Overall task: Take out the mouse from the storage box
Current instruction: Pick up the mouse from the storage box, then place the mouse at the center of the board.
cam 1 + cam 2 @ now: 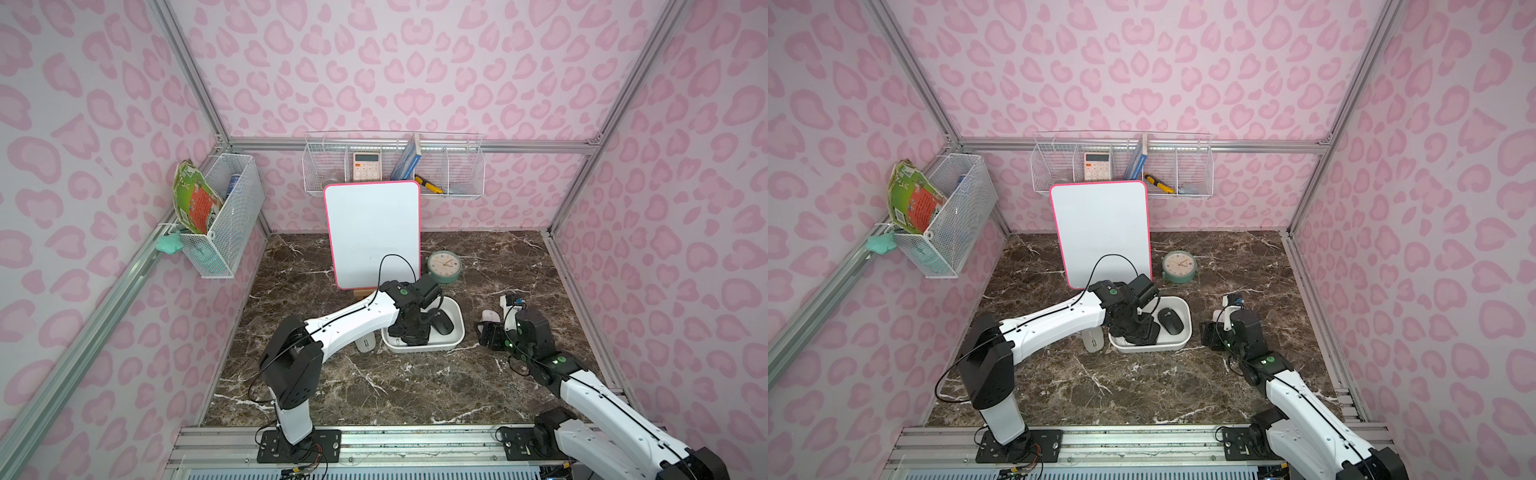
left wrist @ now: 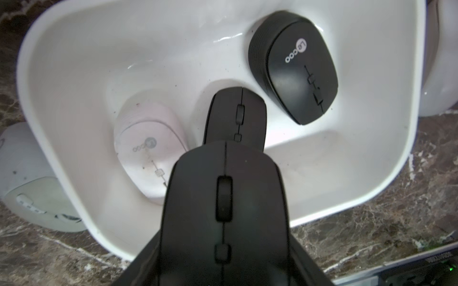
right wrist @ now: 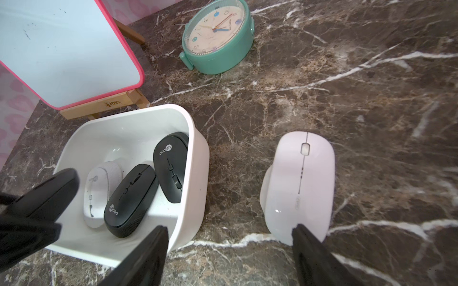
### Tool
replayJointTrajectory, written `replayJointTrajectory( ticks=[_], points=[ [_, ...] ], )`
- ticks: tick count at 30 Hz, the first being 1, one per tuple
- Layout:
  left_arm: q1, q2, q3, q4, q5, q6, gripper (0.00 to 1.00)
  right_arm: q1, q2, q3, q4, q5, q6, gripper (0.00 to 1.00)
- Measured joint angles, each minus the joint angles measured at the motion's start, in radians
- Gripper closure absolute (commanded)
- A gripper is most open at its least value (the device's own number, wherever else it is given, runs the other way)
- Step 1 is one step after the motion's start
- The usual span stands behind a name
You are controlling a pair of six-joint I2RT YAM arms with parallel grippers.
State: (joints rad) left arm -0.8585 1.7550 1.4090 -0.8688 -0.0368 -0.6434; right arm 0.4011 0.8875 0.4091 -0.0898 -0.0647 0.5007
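Marble counter (image 1: pixel 374 386), and the left fingers (image 2: pixel 304 270) clench a black mouse (image 2: pixel 223 210) just above the box (image 2: pixel 386 158), raised so it clears the rim, I'd say. Right fingers (image 3: pixel 314 257) hang released beside a pale mouse (image 3: pixel 300 183) lying outside.

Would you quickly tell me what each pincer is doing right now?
Left pincer: closed on a black mouse, over the storage box.
Right pincer: open, holding nothing.

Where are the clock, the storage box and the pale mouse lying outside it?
clock (image 3: pixel 218 32), right wrist view, on its dial.
storage box (image 3: pixel 198 170), right wrist view, on its outer wall.
pale mouse (image 3: pixel 300 188), right wrist view, on its back.
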Motion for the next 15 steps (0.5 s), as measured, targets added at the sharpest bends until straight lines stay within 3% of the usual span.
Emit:
replayJointTrajectory(
  ticks=[15],
  points=[
    [-0.173, -0.355, -0.322, -0.035, -0.086, -0.018, 0.47, 0.018, 0.048, 0.018, 0.029, -0.006, -0.001, 0.19]
  ],
)
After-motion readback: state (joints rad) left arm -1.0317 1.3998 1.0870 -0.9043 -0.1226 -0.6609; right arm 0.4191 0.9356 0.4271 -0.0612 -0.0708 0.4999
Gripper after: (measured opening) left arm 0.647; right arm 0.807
